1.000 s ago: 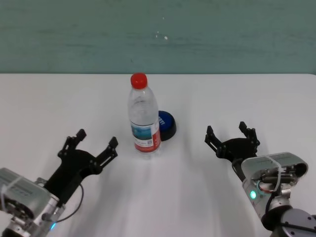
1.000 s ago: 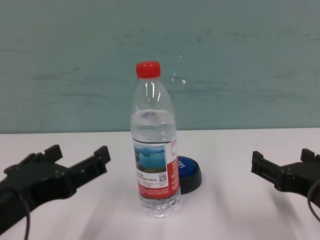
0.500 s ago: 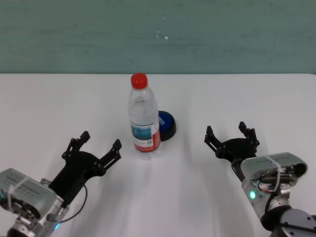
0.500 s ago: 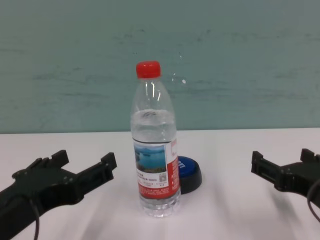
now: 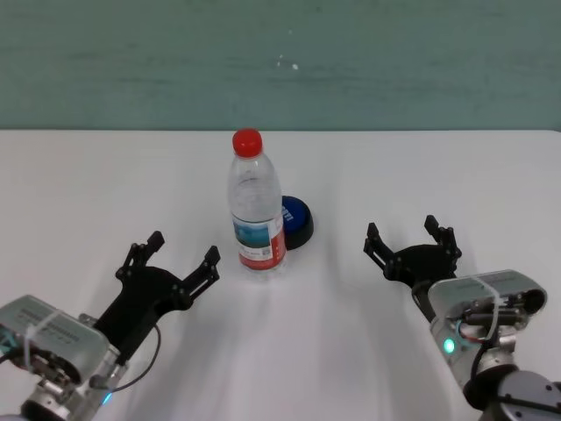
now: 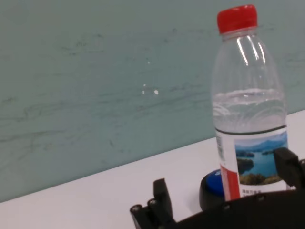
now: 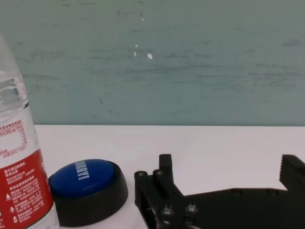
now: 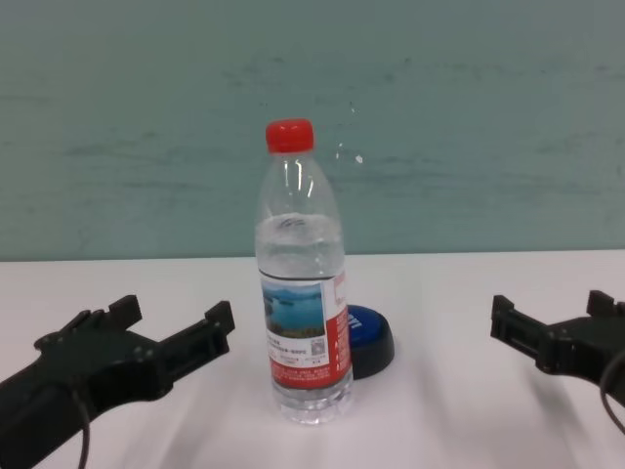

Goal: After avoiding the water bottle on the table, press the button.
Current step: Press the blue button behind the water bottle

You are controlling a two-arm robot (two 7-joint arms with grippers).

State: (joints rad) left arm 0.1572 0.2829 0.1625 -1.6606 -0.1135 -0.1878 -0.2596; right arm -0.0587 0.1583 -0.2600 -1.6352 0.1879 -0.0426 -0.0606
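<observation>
Clear ribbed water bottle (image 5: 255, 210) hides domed button (image 5: 295, 221) (glossy blue) — upright.

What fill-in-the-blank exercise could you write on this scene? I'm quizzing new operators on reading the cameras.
1. The water bottle stands upright and its screw cap is ____.
2. From the head view, the button sits partly ____ the bottle.
3. The left gripper and the right gripper both have their fingers ____.
4. The button's domed top is ____ on a black base.

Missing words: red; behind; open; blue
</observation>
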